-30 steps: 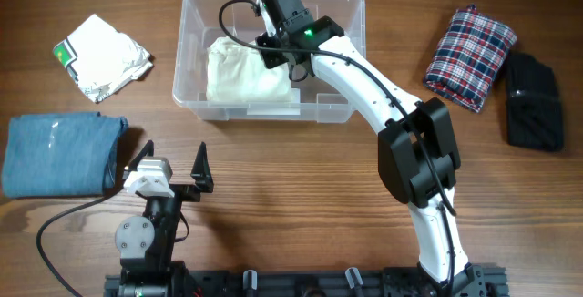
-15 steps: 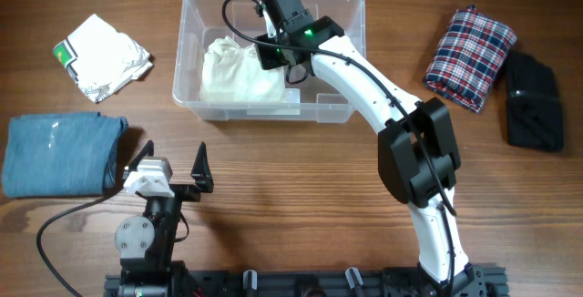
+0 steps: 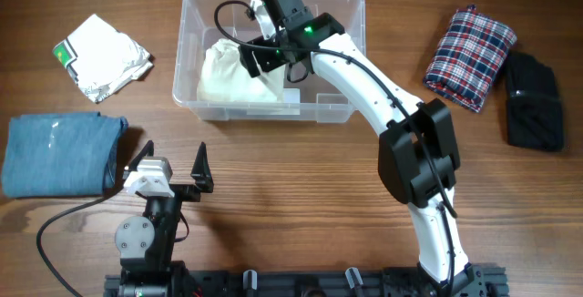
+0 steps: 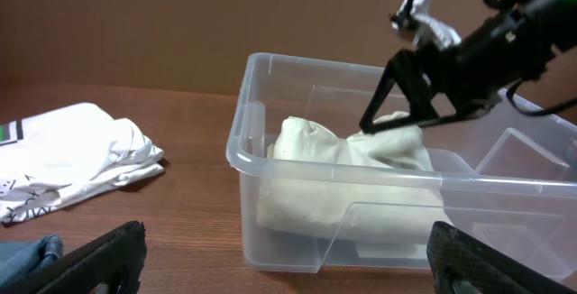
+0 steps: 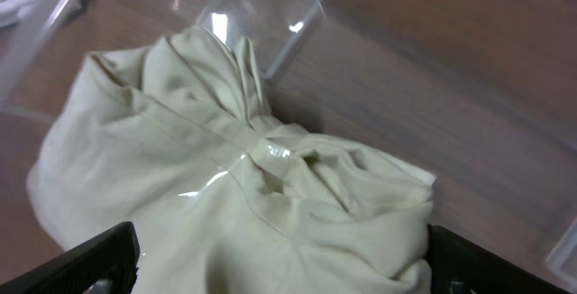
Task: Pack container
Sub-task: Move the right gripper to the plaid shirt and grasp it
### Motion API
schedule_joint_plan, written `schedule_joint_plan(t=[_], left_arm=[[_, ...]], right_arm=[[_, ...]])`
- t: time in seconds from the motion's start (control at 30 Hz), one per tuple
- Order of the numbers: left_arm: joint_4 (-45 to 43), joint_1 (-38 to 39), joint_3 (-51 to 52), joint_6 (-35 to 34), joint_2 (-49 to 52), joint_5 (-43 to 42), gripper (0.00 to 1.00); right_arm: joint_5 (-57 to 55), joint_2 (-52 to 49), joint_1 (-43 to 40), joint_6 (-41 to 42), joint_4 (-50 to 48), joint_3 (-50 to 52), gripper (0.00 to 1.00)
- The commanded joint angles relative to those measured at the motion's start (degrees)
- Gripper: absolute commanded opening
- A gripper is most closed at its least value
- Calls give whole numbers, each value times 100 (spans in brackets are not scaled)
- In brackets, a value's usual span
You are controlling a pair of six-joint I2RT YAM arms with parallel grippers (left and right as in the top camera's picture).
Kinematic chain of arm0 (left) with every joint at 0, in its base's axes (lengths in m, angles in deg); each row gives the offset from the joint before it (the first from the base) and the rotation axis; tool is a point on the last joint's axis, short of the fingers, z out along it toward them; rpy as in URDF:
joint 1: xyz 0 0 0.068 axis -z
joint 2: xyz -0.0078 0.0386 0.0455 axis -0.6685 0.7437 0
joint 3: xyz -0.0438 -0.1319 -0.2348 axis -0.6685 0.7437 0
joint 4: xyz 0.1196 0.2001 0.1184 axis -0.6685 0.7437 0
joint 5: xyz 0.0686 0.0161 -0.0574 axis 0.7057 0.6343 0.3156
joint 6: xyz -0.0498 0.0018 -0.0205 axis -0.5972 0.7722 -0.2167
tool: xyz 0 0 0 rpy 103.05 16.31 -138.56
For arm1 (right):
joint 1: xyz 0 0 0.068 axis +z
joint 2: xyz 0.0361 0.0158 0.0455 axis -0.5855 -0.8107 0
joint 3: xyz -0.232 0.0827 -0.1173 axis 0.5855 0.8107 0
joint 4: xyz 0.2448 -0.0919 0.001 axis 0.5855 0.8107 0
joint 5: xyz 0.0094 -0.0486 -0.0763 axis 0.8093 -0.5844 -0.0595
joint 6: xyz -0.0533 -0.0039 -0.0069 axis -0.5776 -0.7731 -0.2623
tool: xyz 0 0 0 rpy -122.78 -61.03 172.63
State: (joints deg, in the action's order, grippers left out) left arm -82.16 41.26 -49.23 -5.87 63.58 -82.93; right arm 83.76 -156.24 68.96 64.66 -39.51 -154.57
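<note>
The container (image 3: pixel 356 53) is a clear plastic bin at the back middle of the table. A crumpled cream garment (image 3: pixel 221 80) lies inside it, in the left half. My right gripper (image 3: pixel 271 63) hangs open just over the garment's right part, with a finger on either side and no grip on it. In the right wrist view the cream garment (image 5: pixel 243 195) fills the space between the spread fingers of the right gripper (image 5: pixel 281 262). My left gripper (image 3: pixel 170 161) stands open near the front edge, holding nothing. The left wrist view shows the container (image 4: pixel 270 177) ahead of it.
A white garment with a green tag (image 3: pixel 102 56) lies at the back left. Folded blue denim (image 3: pixel 59 153) sits at the left edge. A plaid cloth (image 3: pixel 469 57) and a black cloth (image 3: pixel 533 101) lie at the right.
My right gripper has opened and let go of the cream garment, which has settled further left in the bin. The left arm has not moved.
</note>
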Motion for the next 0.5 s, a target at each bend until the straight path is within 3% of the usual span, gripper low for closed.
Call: schedule_joint_plan(t=[0.0,0.2,0.33,0.47], left_arm=[[15,33,35,-15,-42,-68,100],[15,33,35,-15,-42,-68,100],[15,33,35,-15,-42,-68,100],[15,33,35,-15,-42,-70,100]], right_arm=[[96,461,0,-483,225,-402,100],[-297,1475,-599,-400,933,-426,100],[-1165,2157,-1993,1014,1840,-426,100],[-785,1980,-3366,1211,2380,-413,100]])
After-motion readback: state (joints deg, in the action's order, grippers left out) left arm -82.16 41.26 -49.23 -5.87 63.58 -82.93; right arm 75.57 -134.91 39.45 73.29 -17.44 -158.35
